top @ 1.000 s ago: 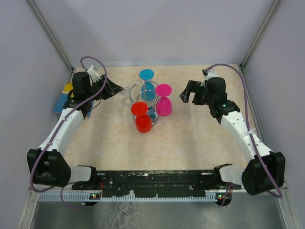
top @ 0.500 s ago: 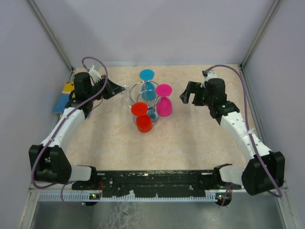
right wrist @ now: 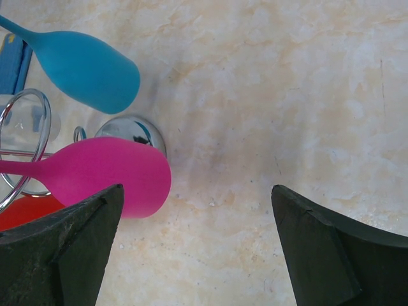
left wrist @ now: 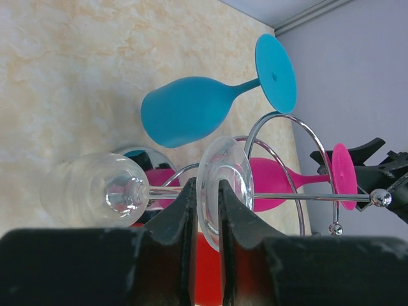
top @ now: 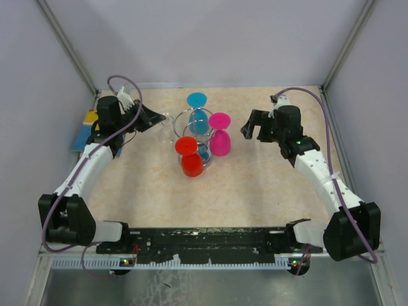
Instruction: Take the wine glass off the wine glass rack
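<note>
The chrome wine glass rack (top: 194, 127) stands mid-table with blue (top: 198, 115), pink (top: 220, 137) and red (top: 190, 159) glasses hanging bowl-down. My left gripper (top: 158, 119) is shut on the round foot (left wrist: 224, 173) of a clear wine glass (left wrist: 89, 189), whose stem lies along a rack wire. The left fingers (left wrist: 183, 220) pinch the foot's rim; the gripper (left wrist: 205, 197) is level with it. The rack's hoop (left wrist: 305, 135) is behind. My right gripper (top: 254, 125) is open and empty right of the pink glass (right wrist: 108, 175); in its own view the gripper (right wrist: 197, 217) is over bare table.
A blue and yellow flat object (top: 86, 129) lies at the table's left edge behind my left arm. The rack's mirrored round base (right wrist: 131, 132) sits under the blue glass (right wrist: 89, 70). Grey walls close in the left, back and right sides.
My left gripper has just closed on the clear glass's foot; the glass stays at the rack. The right arm has not moved.
</note>
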